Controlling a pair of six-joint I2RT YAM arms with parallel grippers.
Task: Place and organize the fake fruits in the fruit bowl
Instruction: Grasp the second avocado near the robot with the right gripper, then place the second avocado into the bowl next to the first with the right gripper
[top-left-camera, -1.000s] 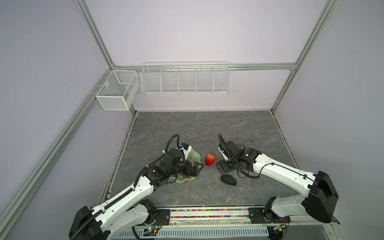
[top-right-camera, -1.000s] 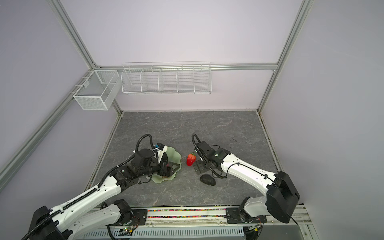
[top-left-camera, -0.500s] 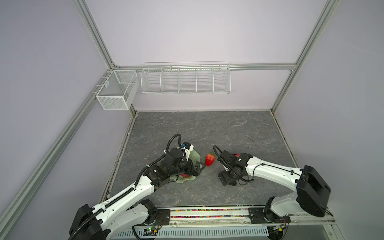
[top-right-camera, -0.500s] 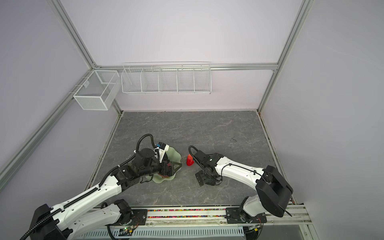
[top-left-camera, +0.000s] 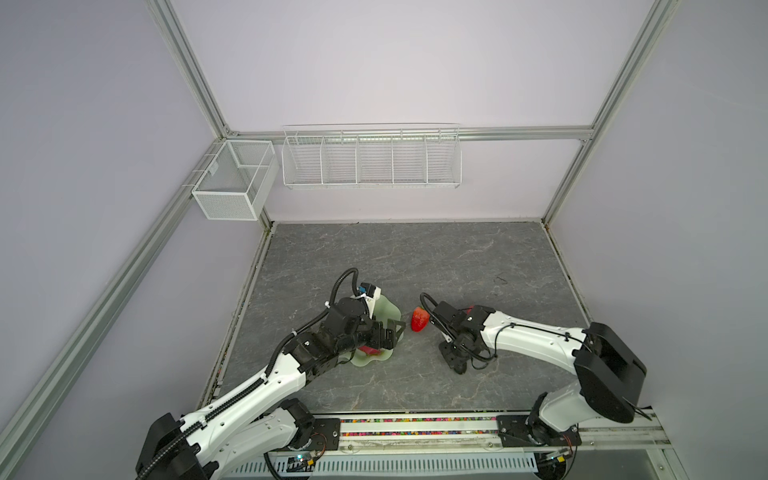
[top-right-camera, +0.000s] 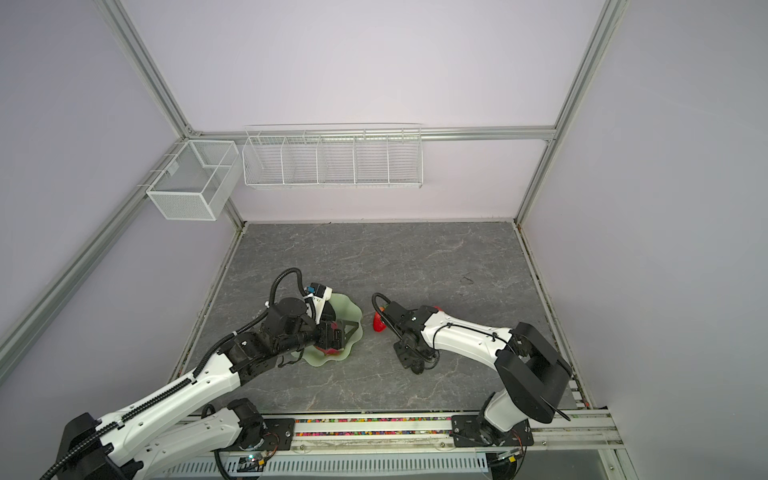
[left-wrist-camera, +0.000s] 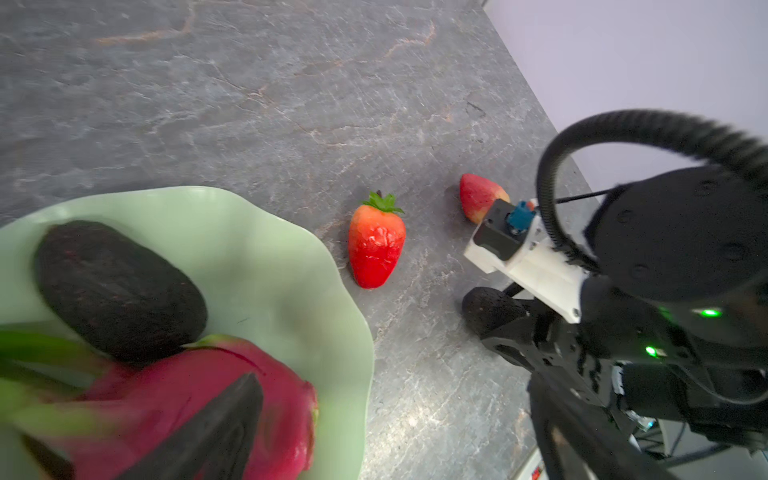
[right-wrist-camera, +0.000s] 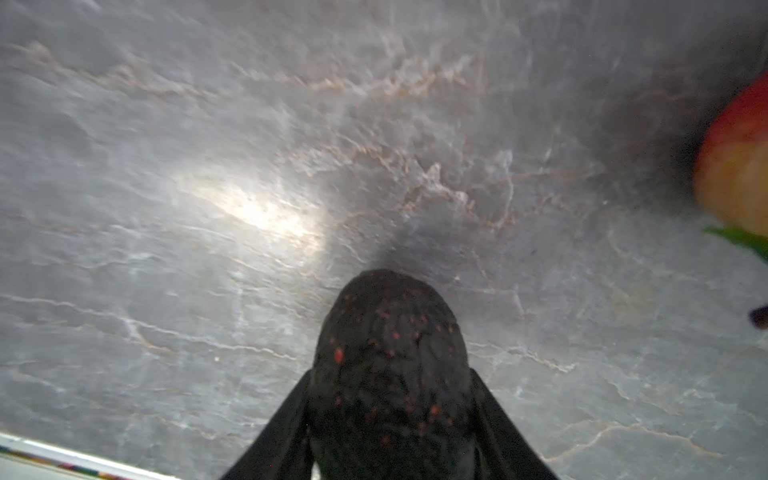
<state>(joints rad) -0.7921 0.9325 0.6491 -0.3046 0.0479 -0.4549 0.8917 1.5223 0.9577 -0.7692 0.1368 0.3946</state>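
Observation:
The pale green fruit bowl (top-left-camera: 394, 311) (left-wrist-camera: 270, 249) holds a magenta dragon fruit (left-wrist-camera: 286, 399) and a dark avocado (left-wrist-camera: 116, 286). My left gripper (top-left-camera: 392, 332) hangs open just over the bowl, with one finger (left-wrist-camera: 224, 424) in front of the dragon fruit. It holds nothing. To the right of the bowl a red strawberry (top-left-camera: 419, 321) (left-wrist-camera: 376, 245) lies on the table. A red and yellow fruit lies beyond it, beside the right arm. My right gripper (top-left-camera: 455, 361) (right-wrist-camera: 390, 374) points down at the table and is shut on a second avocado (right-wrist-camera: 390, 340) (left-wrist-camera: 492, 309).
Grey marbled tabletop (top-left-camera: 415, 257) enclosed by lilac walls. A white wire shelf basket (top-left-camera: 371, 156) hangs on the back wall and a mesh box (top-left-camera: 235, 183) in the left corner. The rail of the arm bases (top-left-camera: 415, 428) runs along the front edge.
My right gripper swung down from beside the strawberry onto the avocado lying on the table and closed on it. The left gripper stayed open over the bowl.

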